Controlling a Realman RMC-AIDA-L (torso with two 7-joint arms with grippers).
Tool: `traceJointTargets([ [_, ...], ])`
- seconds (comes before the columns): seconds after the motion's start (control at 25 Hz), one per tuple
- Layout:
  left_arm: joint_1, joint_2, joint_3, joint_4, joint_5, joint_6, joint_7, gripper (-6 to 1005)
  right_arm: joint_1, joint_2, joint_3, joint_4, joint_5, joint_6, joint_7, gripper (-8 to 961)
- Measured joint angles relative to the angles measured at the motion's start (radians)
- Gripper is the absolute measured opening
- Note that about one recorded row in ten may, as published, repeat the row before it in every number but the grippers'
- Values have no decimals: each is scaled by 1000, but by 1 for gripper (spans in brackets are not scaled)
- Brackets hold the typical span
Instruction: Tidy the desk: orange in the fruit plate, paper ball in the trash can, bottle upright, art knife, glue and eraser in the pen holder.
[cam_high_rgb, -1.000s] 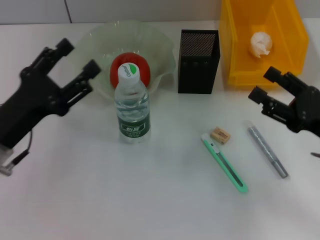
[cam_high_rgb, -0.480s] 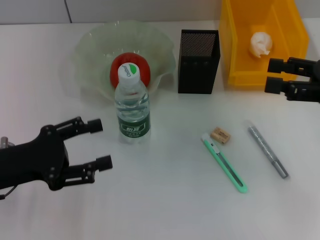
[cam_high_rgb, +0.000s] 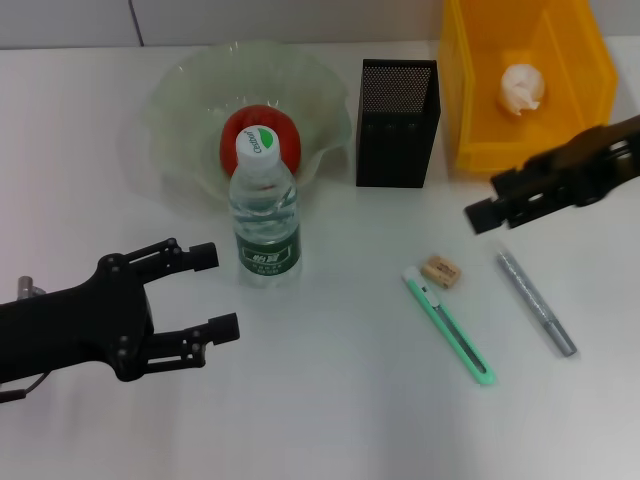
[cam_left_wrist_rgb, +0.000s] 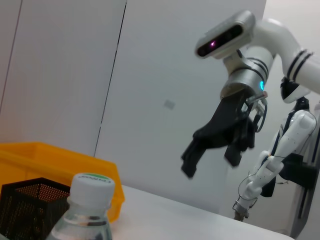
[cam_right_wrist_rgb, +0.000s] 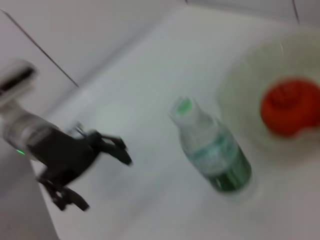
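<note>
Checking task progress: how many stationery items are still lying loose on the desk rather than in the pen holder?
3: the eraser, the green art knife just beside it, and the grey glue stick further toward the robot's right. The pen holder's inside isn't visible.

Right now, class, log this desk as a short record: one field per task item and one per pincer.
orange: in fruit plate
paper ball: in yellow trash can
bottle: upright, in front of the plate
art knife, eraser, glue: on desk, outside pen holder
left pincer: open, beside bottle, empty
right pincer: above the desk near the glue, empty
</note>
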Motion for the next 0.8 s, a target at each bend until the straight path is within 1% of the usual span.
traceJointTargets([
  [0.04, -1, -1, 0, 0, 0, -3, 0, 846, 0, 0, 0, 0, 0, 0, 0, 845],
  [0.12, -3, -3, -2, 0, 1, -11, 0, 846, 44, 7, -41, 18, -74, 5, 69, 845],
  [0.16, -4, -4, -2, 0, 1, -15, 0, 846, 67, 14, -59, 29, -114, 5, 92, 845],
  [0.2, -4, -4, -2, 0, 1, -15, 0, 846, 104, 34, -80, 44, -192, 10, 117, 845],
  [0.24, -8, -5, -3, 0, 1, -24, -1, 846, 104, 34, -80, 44, -192, 10, 117, 845],
  [0.32, -15, -7, 1, 0, 2, -38, -5, 846, 138, 55, -104, 55, -274, 24, 145, 845],
  [0.36, -20, -8, 3, 0, 4, -43, -8, 846, 152, 60, -123, 64, -308, 37, 163, 845],
  [0.56, -31, -12, -3, 0, 13, -47, -9, 846, 188, 62, -281, 144, -353, 128, 259, 845],
  [0.8, -38, -14, -3, 1, 15, -48, -6, 846, 198, 64, -409, 211, -358, 193, 328, 844],
])
